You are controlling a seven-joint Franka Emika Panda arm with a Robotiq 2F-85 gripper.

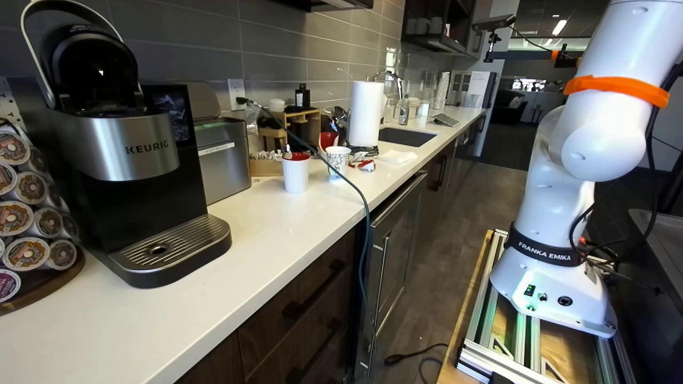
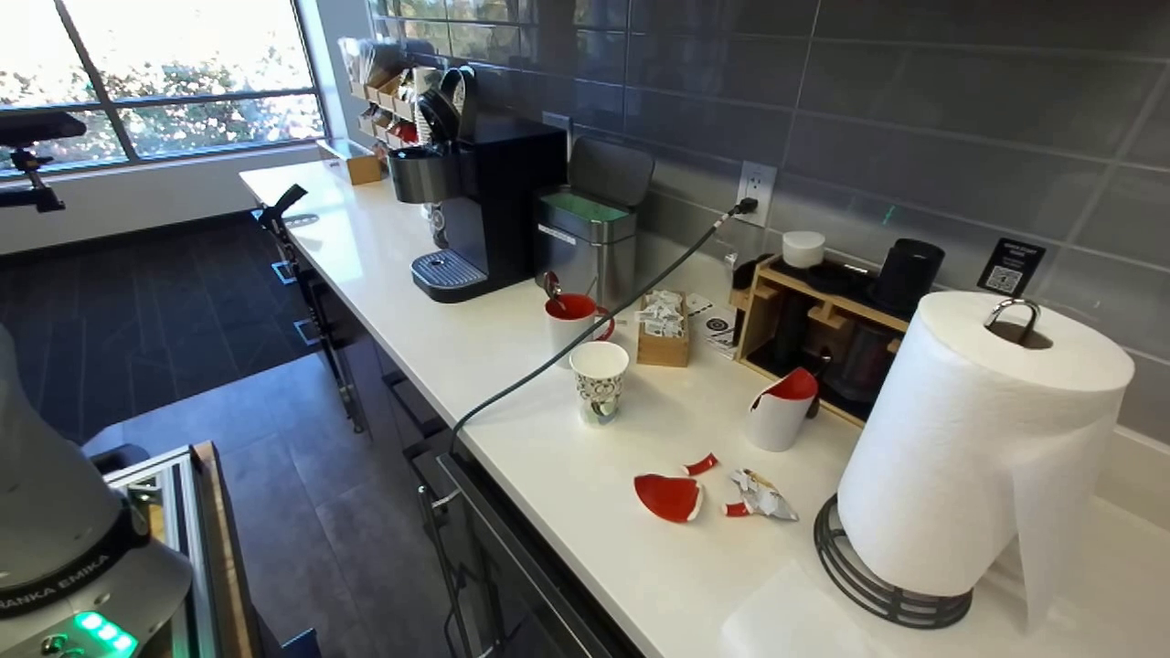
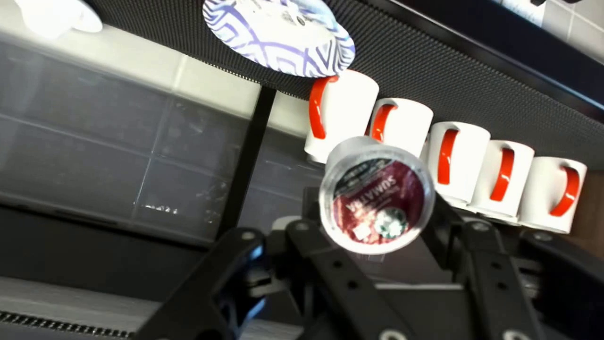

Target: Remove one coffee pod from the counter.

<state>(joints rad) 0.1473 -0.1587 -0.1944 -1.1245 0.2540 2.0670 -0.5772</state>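
In the wrist view the coffee pod (image 3: 377,200) has a whitish rim and a dark red lid with a green round logo. It sits between the fingers of my gripper (image 3: 375,219), which is shut on it, its lid facing the camera. The pod is held up in the air, with a shelf of mugs behind it. The long off-white counter (image 1: 256,234) also shows in an exterior view (image 2: 567,457). The gripper and the held pod are out of view in both exterior views; only part of the arm (image 1: 565,138) shows there.
A Keurig machine (image 1: 128,146), a rack of pods (image 1: 32,224), a white mug (image 2: 571,320), a patterned cup (image 2: 599,373) and a paper towel roll (image 2: 978,457) stand on the counter. A cable (image 2: 548,361) crosses above it. White mugs (image 3: 460,156) and a dark mesh shelf (image 3: 401,56) are near the gripper.
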